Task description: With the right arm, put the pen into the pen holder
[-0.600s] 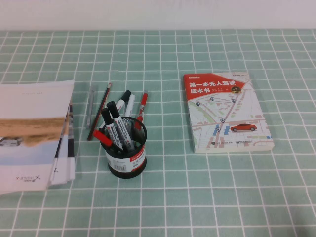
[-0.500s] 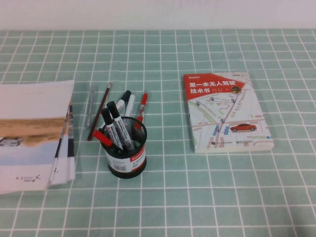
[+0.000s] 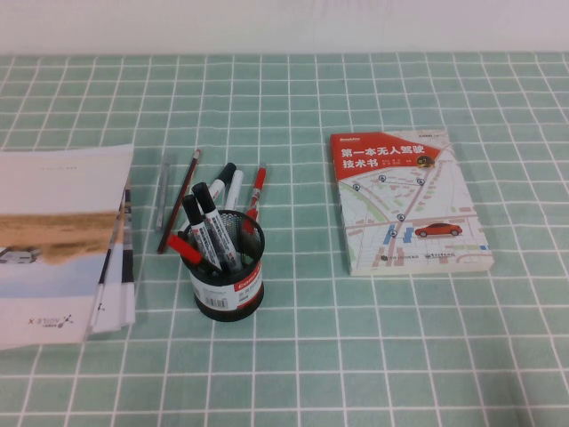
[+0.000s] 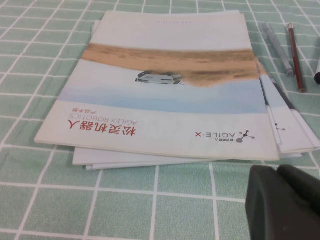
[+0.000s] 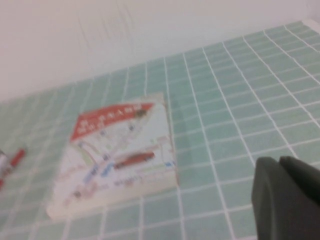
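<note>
The slim red pen (image 3: 257, 189) lies on the green checked cloth just behind the black mesh pen holder (image 3: 229, 286), its lower end hidden by the rim. The holder stands upright with black-capped markers (image 3: 210, 222) and a red-capped one in it. Neither arm shows in the high view. My right gripper (image 5: 279, 161) is shut and empty, over the cloth near the book and far from the pen, whose red end (image 5: 16, 157) shows in the right wrist view. My left gripper (image 4: 277, 170) is shut and empty beside the booklets.
A red-and-white book (image 3: 407, 203) lies right of the holder. A stack of booklets (image 3: 62, 240) lies at the left. A dark pencil (image 3: 180, 200), a grey pen (image 3: 163, 191) and black-capped markers (image 3: 229, 178) lie between the booklets and the red pen.
</note>
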